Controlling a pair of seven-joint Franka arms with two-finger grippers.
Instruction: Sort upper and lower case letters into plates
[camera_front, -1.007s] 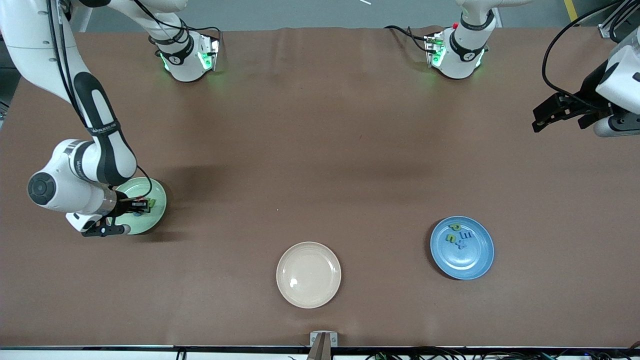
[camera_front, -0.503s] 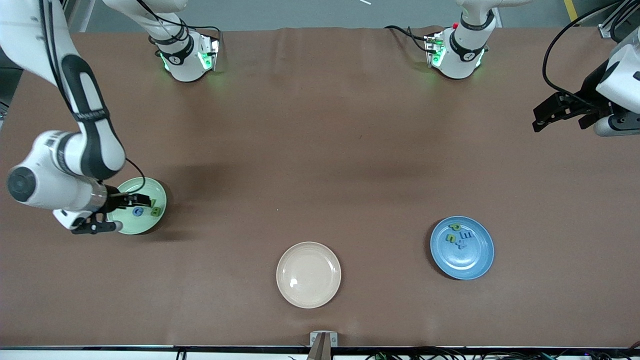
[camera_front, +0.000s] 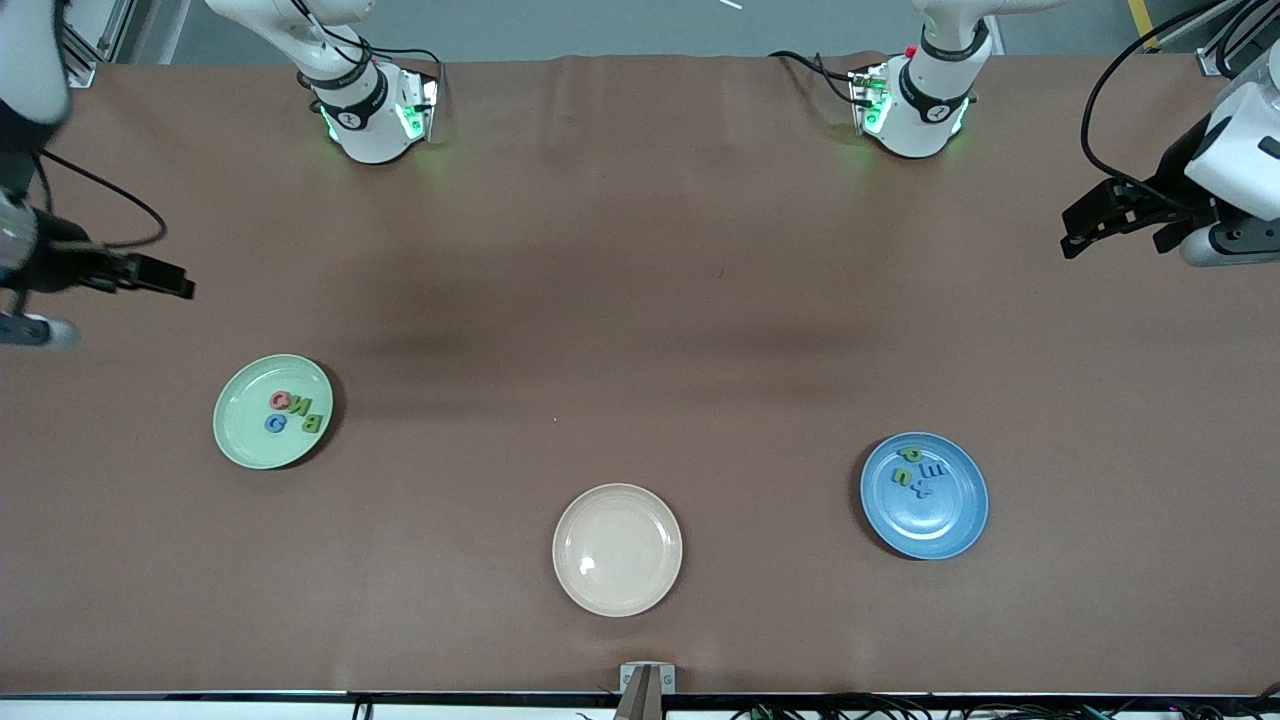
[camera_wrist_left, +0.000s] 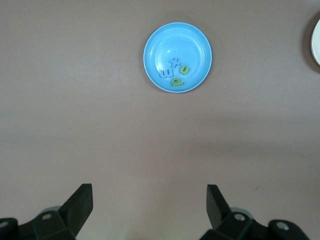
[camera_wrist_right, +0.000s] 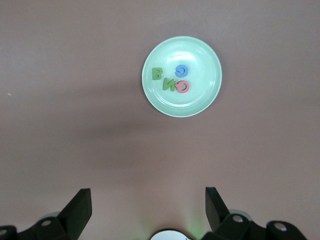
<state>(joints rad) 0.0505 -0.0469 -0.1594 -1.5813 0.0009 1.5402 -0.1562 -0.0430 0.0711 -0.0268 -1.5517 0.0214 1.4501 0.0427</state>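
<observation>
The mint green plate (camera_front: 245, 395) lies toward the right arm's end of the table and holds several letters (camera_front: 295, 412): a red Q, a green N, a blue G and a green B. It also shows in the right wrist view (camera_wrist_right: 197, 55). The blue plate (camera_front: 925, 528) lies toward the left arm's end and holds several small green and blue letters (camera_front: 918, 472); it also shows in the left wrist view (camera_wrist_left: 187, 42). My right gripper (camera_front: 178, 283) (camera_wrist_right: 147, 200) is open and empty, high over bare table. My left gripper (camera_front: 1115, 240) (camera_wrist_left: 150, 200) is open and empty, waiting high over the table's end.
A cream-beige plate (camera_front: 617, 549) with nothing on it lies between the two plates, nearer to the front camera; its rim shows in the left wrist view (camera_wrist_left: 317, 42). The two arm bases (camera_front: 370, 110) (camera_front: 915, 100) stand along the table's back edge.
My right gripper has lifted away from the green plate and swung up toward the table's end, leaving the green B on the plate. The left arm has barely moved.
</observation>
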